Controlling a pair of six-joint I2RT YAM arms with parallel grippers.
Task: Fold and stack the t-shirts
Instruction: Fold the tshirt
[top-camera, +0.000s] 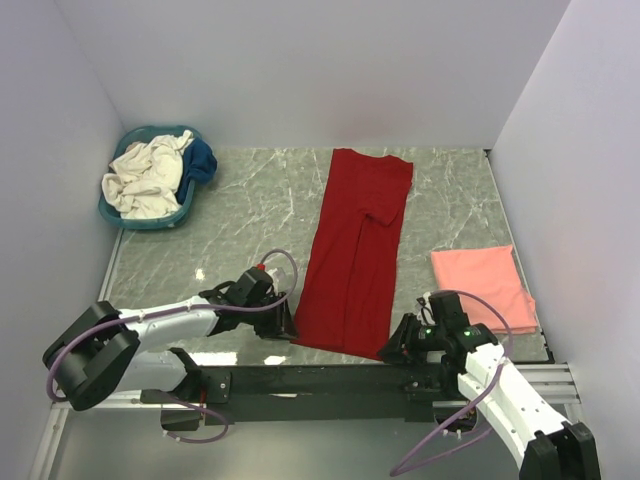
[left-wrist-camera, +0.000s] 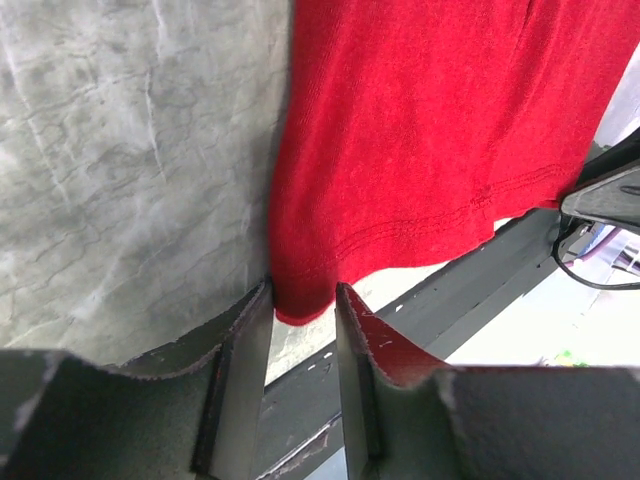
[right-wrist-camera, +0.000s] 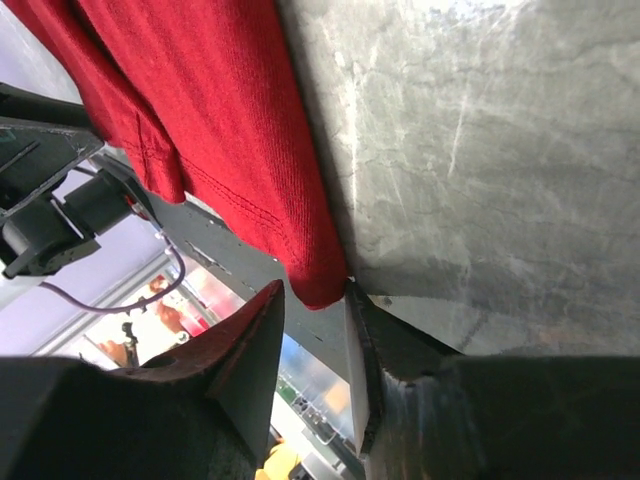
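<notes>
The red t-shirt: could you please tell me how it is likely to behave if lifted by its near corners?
Probably floppy: the red t-shirt lies flat on the table, so it should sag between lifted corners. Likely light, being thin knit cloth; hardly slippery.

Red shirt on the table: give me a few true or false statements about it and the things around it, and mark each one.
1. The red shirt lies on the table folded into a long strip. True.
2. The pink shirt sits on top of the red one. False: the folded pink shirt lies apart, to its right.
3. The left gripper and the right gripper each have a near corner of the red shirt between their fingers. True.
4. The teal basket is empty. False: the basket holds cream cloth and dark blue cloth.
</notes>
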